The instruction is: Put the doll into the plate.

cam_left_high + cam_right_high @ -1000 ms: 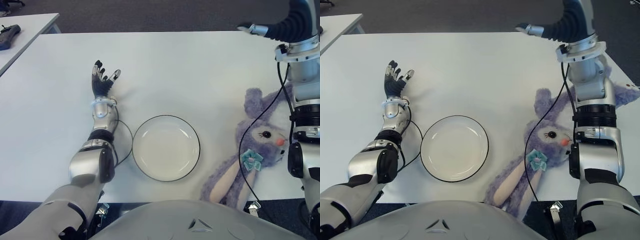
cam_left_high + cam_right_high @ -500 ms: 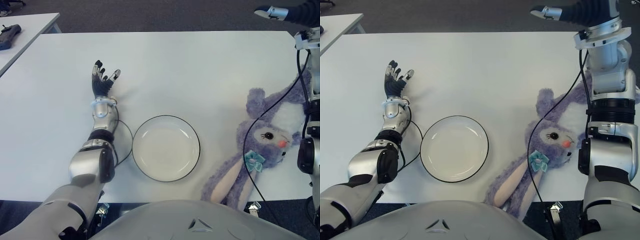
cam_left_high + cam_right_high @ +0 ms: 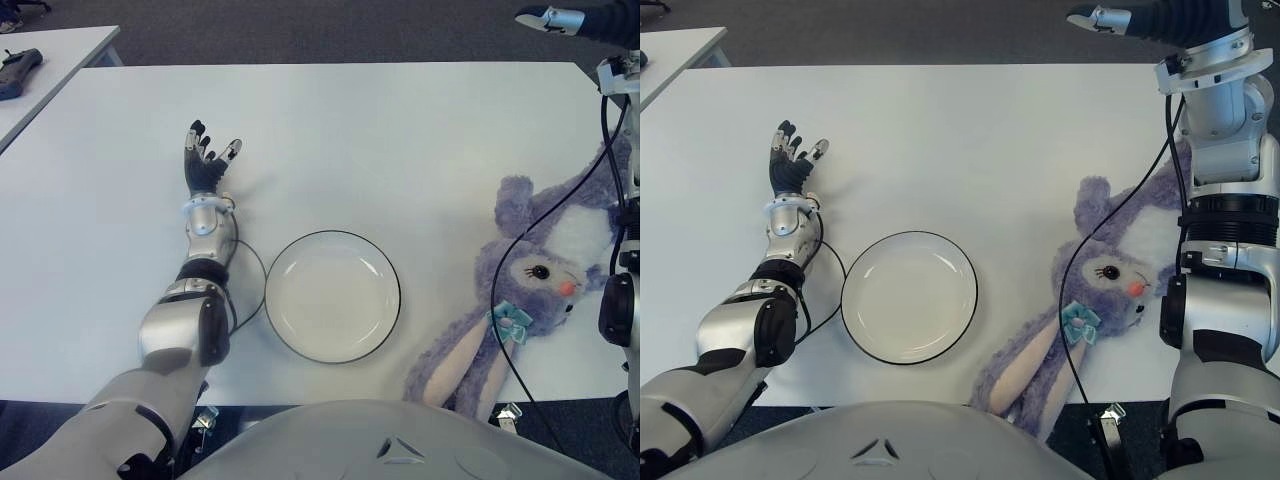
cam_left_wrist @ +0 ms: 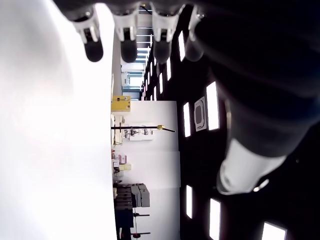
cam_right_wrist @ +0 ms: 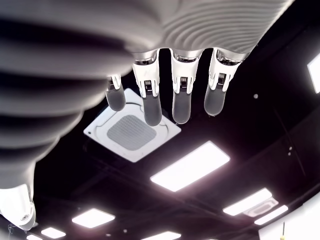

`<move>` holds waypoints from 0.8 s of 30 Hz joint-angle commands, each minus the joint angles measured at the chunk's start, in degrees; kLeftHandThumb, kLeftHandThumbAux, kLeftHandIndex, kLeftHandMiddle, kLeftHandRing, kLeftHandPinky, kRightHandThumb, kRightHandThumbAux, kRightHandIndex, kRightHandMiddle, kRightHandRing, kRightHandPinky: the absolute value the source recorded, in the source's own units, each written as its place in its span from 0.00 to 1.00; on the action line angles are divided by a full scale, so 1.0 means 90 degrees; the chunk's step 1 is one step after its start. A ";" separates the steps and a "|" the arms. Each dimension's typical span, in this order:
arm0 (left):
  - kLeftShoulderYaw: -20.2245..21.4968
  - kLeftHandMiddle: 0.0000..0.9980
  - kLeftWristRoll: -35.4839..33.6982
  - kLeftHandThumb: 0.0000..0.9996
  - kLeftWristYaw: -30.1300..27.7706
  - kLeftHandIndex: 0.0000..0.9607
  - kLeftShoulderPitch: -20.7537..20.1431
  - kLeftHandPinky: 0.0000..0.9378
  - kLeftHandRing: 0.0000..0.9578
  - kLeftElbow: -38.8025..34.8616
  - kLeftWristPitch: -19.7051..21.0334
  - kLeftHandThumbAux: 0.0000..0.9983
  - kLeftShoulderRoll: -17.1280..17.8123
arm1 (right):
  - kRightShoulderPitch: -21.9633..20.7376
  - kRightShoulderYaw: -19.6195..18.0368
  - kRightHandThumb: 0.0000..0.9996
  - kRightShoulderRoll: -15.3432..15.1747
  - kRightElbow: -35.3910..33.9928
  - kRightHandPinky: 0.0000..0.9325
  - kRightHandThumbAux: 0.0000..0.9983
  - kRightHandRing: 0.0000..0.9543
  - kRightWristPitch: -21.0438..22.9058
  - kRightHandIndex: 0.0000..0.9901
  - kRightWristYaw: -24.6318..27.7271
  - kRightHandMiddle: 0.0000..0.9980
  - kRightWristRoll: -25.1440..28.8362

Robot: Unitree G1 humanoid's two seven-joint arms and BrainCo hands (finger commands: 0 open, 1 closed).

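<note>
Doll lies on the table to the right of the plate, not in it; since 1 s ago it has shifted slightly right. Right hand has moved a little further right at the table's far right corner, fingers straight, holding nothing. Right forearm and cable cross the doll, prob. covering its right side. Left hand unchanged left of plate, fingers spread, empty.
</note>
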 commanded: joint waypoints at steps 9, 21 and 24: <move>0.0036 0.01 -0.0052 0.06 0.0182 0.03 0.1268 0.03 0.00 0.1126 0.0920 0.78 -0.0751 | -0.0145 0.0000 0.08 -0.0077 0.0142 0.12 0.57 0.12 0.0009 0.07 0.0134 0.14 0.0055; 0.0091 0.02 -0.0078 0.04 0.0102 0.04 0.1295 0.03 0.00 0.1127 0.0887 0.78 -0.0736 | -0.0143 -0.0014 0.08 -0.0077 0.0102 0.12 0.57 0.12 0.0028 0.07 0.0165 0.14 0.0070; 0.0087 0.02 -0.0074 0.02 0.0066 0.04 0.1303 0.02 0.00 0.1130 0.0893 0.78 -0.0720 | -0.0148 -0.0009 0.08 -0.0068 0.0093 0.12 0.57 0.12 0.0038 0.07 0.0165 0.14 0.0063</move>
